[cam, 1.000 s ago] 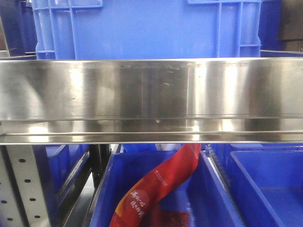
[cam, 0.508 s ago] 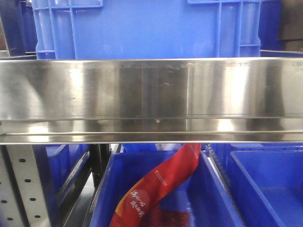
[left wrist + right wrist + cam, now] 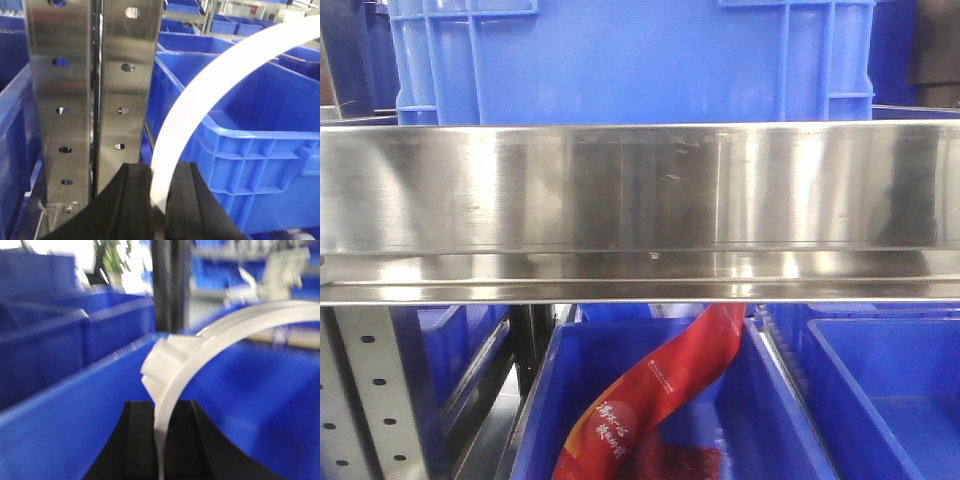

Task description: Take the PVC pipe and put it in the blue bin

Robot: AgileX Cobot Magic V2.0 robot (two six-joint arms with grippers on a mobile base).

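**A:** Guessing which arm was nearer? Easily the left gripper (image 3: pixel 160 200). It pinched the PVC pipe (image 3: pixel 200 95) at bottom centre, with the arc sweeping to the upper right across the blue bin (image 3: pixel 260 145).

**B:** The right gripper (image 3: pixel 160 440) pinched a white arc (image 3: pixel 185 370) too. Same piece? Couldn't tell.

Front view: one steel shelf (image 3: pixel 640 190), one large blue crate (image 3: pixel 630 60) on it, three blue bins (image 3: pixel 545 400) below, one red bag (image 3: pixel 660 400). Left wrist view: one left hand (image 3: pixel 161 175), one white PVC pipe (image 3: pixel 200 95), two perforated steel uprights (image 3: pixel 57 100). Right wrist view: one right hand (image 3: pixel 161 412), one white PVC pipe (image 3: pixel 240 322); whether it is the same pipe cannot be told.
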